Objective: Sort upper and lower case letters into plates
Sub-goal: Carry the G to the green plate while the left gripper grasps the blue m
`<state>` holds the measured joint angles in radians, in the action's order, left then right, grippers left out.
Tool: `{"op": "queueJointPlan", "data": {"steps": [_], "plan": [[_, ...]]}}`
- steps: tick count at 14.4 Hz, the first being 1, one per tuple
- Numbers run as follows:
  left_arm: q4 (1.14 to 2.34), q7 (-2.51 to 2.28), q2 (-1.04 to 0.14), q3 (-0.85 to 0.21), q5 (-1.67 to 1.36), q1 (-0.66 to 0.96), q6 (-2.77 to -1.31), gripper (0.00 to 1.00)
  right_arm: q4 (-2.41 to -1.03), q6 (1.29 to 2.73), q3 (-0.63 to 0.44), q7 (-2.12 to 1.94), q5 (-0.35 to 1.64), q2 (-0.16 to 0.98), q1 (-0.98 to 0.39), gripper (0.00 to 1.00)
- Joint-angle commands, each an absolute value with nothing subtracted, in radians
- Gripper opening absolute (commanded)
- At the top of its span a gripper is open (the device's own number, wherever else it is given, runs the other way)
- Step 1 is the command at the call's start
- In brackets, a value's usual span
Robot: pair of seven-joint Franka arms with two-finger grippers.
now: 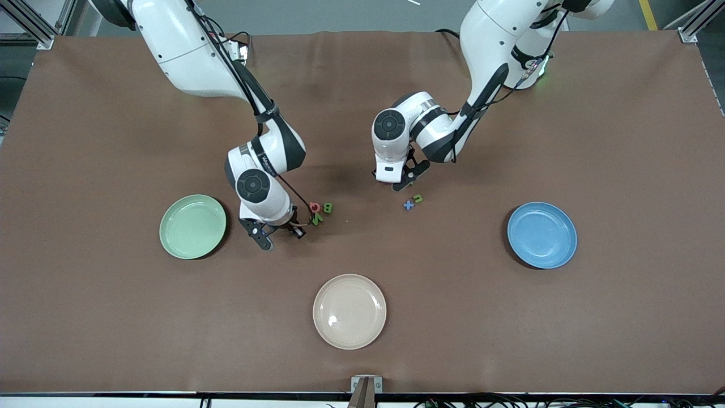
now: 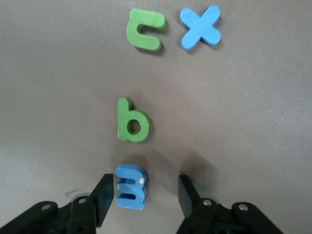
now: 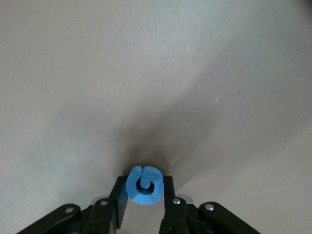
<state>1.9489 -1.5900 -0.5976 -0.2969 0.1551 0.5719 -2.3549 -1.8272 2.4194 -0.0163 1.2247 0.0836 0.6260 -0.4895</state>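
Note:
My right gripper point(image 3: 144, 184) is shut on a round blue letter point(image 3: 144, 190), low over the table between the mint green plate point(image 1: 192, 226) and a cluster of red point(image 1: 315, 207) and green letters point(image 1: 327, 208). My left gripper point(image 2: 146, 185) stands open around a blue letter point(image 2: 130, 187) that lies flat. One finger touches the letter and the other is apart from it. A green b point(image 2: 132, 122), a green c point(image 2: 144, 30) and a blue x point(image 2: 200, 27) lie close by on the table. The blue plate point(image 1: 542, 234) sits toward the left arm's end.
A cream-beige plate point(image 1: 349, 311) lies nearest the front camera, midway along the table. The brown table cover point(image 1: 510, 317) spreads bare around the plates. In the front view the blue x point(image 1: 408, 205) and green c point(image 1: 417, 198) lie just under the left gripper point(image 1: 405, 182).

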Motion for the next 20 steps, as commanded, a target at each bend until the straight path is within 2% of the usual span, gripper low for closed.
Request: {"op": "queueJointPlan", "data": {"steps": [1, 5, 10, 14, 15, 20], "plan": [[1.983, -1.615, -0.592, -0.293, 0.175, 0.586, -2.362, 0.63, -1.877, 2.329, -0.008, 1.071, 0.095, 0.517, -0.395, 0.01], [1.990, -1.615, -0.592, -0.293, 0.175, 0.588, -2.362, 0.61, -2.002, 2.316, -0.008, 0.711, 0.095, 0.399, -0.204, 0.01], [1.987, -1.615, -0.586, -0.293, 0.176, 0.583, -2.362, 0.38, -2.077, 2.336, -0.006, 0.433, 0.095, 0.388, -0.049, 0.01], [1.980, -1.618, -0.561, -0.293, 0.176, 0.583, -2.362, 0.25, -2.173, 2.425, -0.006, 0.388, 0.097, 0.379, -0.031, 0.01], [1.979, -1.618, -0.560, -0.293, 0.176, 0.581, -2.364, 0.24, -2.186, 2.434, -0.005, 0.388, 0.097, 0.380, -0.031, 0.01], [1.973, -1.650, -0.531, -0.293, 0.176, 0.580, -2.375, 0.05, -2.206, 2.425, -0.005, 0.390, 0.097, 0.385, -0.038, 0.06]]}}
